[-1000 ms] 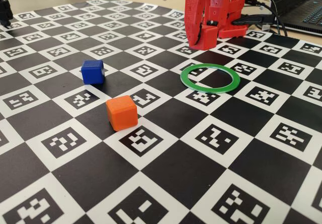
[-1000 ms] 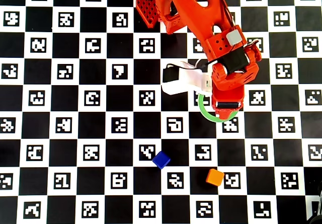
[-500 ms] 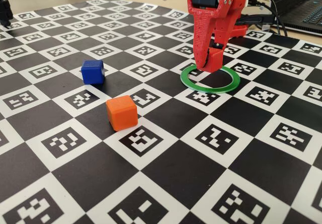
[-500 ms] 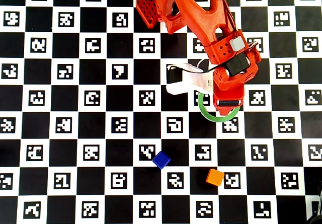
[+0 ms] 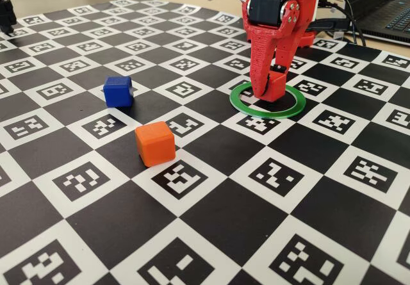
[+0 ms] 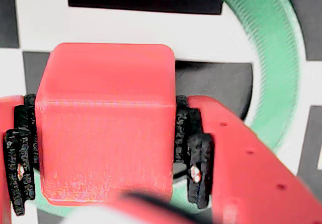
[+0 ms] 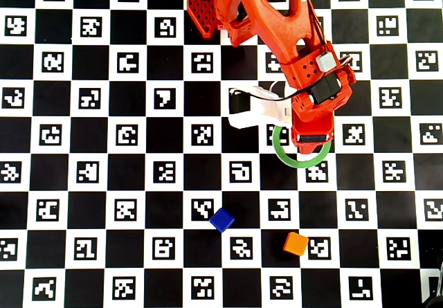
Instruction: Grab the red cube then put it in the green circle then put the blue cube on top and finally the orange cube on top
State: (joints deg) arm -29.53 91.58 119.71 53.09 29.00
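Step in hand: we judge this the first placement, the small red plastic cube (image 5: 277, 85) being brought down into the thin flat green plastic ring (image 5: 242, 103).
Gripper: the red two-finger gripper (image 5: 274, 88) is clamped on the red cube; in the wrist view the black finger pads (image 6: 197, 159) press both of its side faces.
Red cube, place: inside the ring's outline in the fixed view; we cannot tell whether its underside touches the board or hangs just above it.
Ring: lies flat on the checkered marker board (image 5: 211, 221), partly hidden under the arm in the overhead view (image 7: 284, 157).
Blue cube: the small deep-blue plastic cube (image 7: 221, 219) sits free on the board, well apart from the ring.
Orange cube: the small bright-orange plastic cube (image 7: 295, 243) sits free too, right of the blue one in the overhead view.
Next move, our reading: settle the cube fully, part the fingers, lift straight up without nudging it, then go for the blue cube.
Writing: none readable; the board carries only black-and-white coded marker squares, no brand visible.
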